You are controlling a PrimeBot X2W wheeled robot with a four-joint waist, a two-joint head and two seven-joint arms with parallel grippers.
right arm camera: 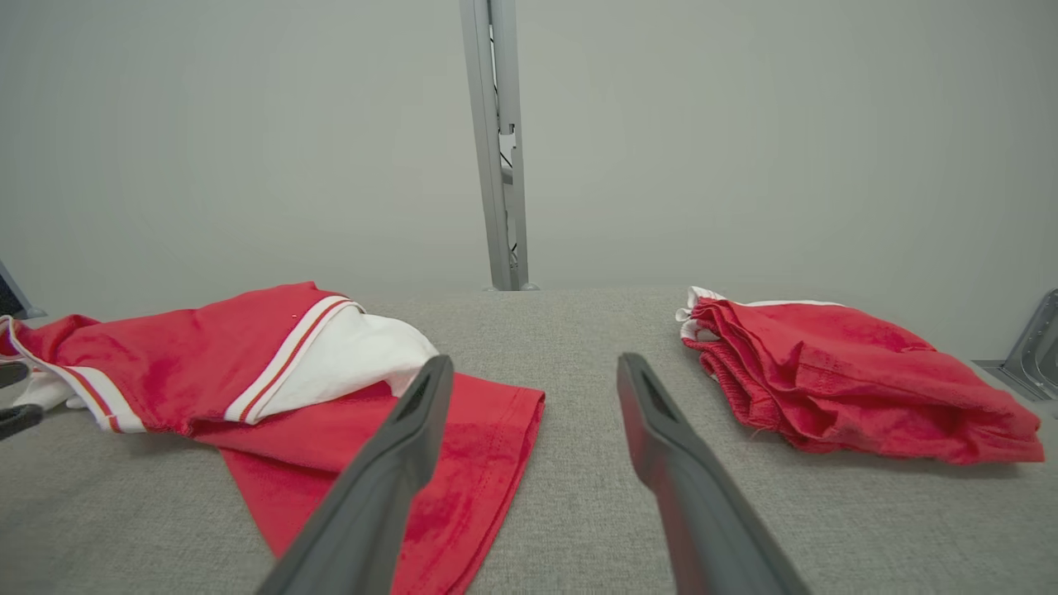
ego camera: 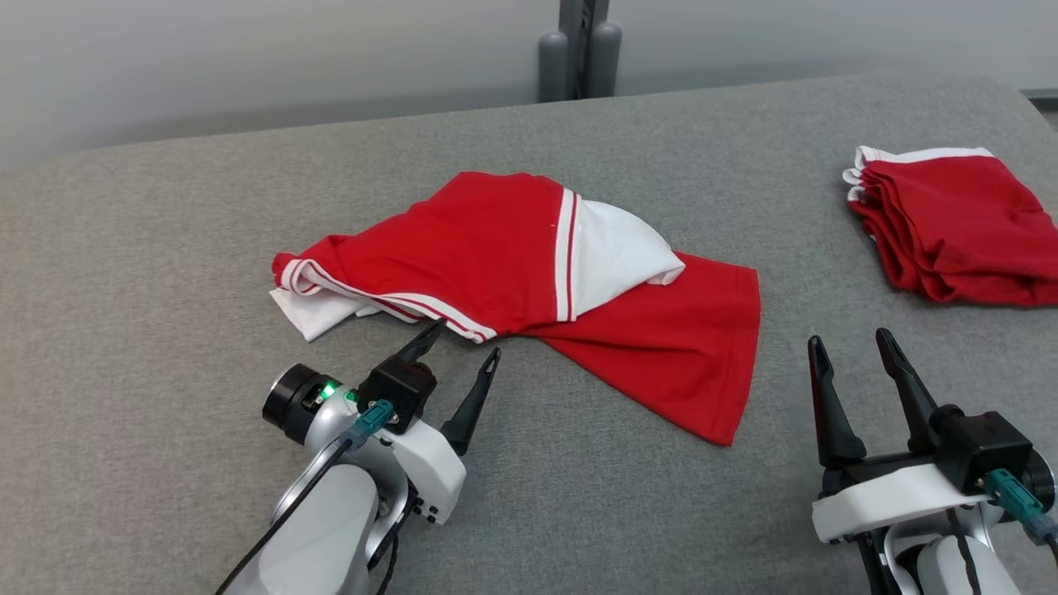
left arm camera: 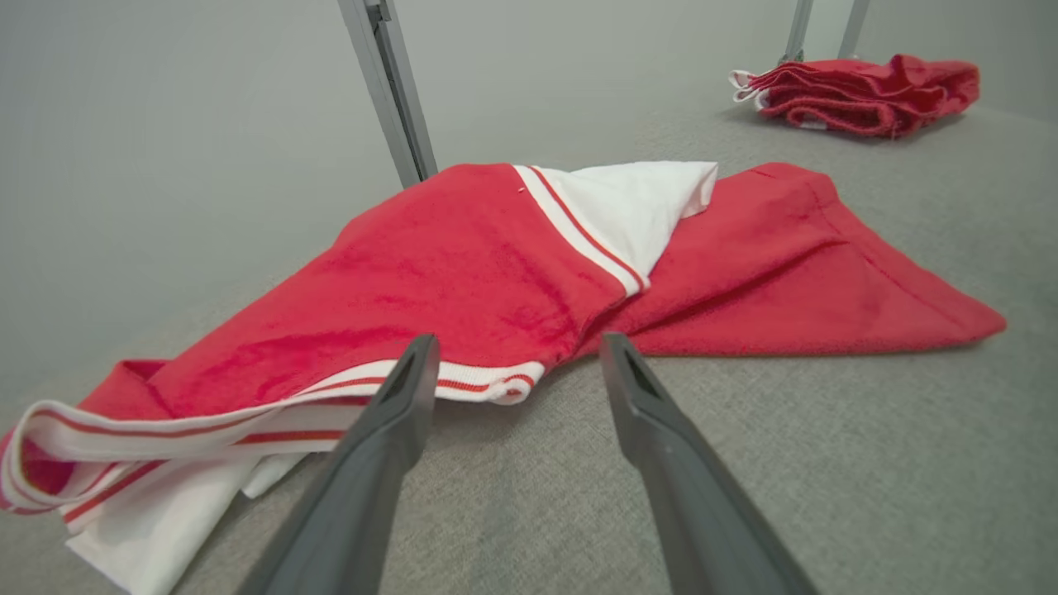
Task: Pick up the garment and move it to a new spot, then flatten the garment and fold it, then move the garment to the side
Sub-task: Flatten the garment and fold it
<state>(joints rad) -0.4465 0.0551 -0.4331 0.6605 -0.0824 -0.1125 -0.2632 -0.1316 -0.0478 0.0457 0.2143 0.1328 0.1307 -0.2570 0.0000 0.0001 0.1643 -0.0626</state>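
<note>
Grey padded table [ego camera: 165,248] with the crumpled garment [ego camera: 496,256] at centre; left gripper [ego camera: 467,338], jaws apart, poised at its near edge, presumably to seize it, while right gripper [ego camera: 850,336], jaws likewise spread, waits alongside

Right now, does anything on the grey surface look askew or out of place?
Yes: the red-and-white garment lies rumpled mid-surface, a white panel flipped over the red and its striped edge bunched by the open left tool. The folded red pile at far right looks neat. The right tool is open, empty.
</note>
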